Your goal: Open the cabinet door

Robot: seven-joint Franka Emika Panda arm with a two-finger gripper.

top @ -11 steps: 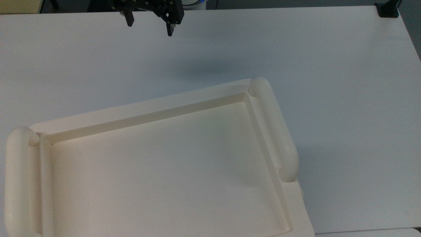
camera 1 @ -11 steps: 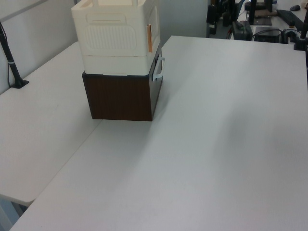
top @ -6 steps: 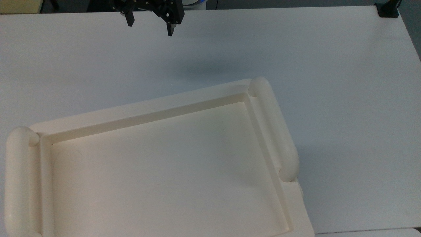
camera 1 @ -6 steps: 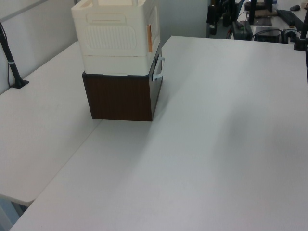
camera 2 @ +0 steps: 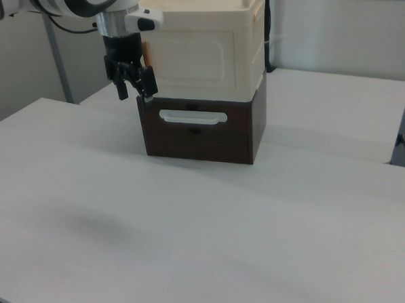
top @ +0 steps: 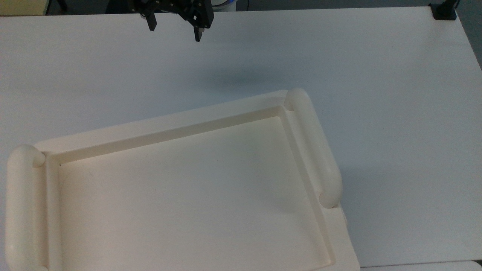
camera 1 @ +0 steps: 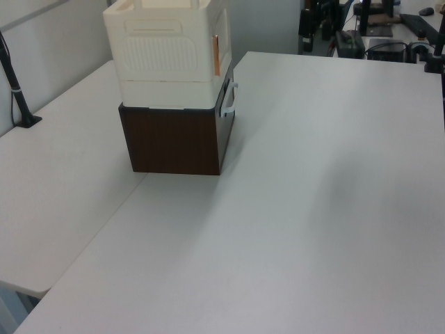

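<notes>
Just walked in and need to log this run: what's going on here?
A Franka arm's claw hangs open in the air in front of a cream cabinet that sits on a dark brown box on the white table. In the right view it is near the cabinet's left front corner, holding nothing. The cabinet door looks closed, so the opening has not begun.

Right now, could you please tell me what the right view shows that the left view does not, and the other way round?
Right view: the gripper, open, beside the cream cabinet on the right view's left, with the cabinet door face-on and the white drawer handle seen full length.

Left view: the cabinet's ribbed side panel and a black post at the left view's left.

Both: the cream cabinet stacked on the dark brown box, standing on the white table.
</notes>
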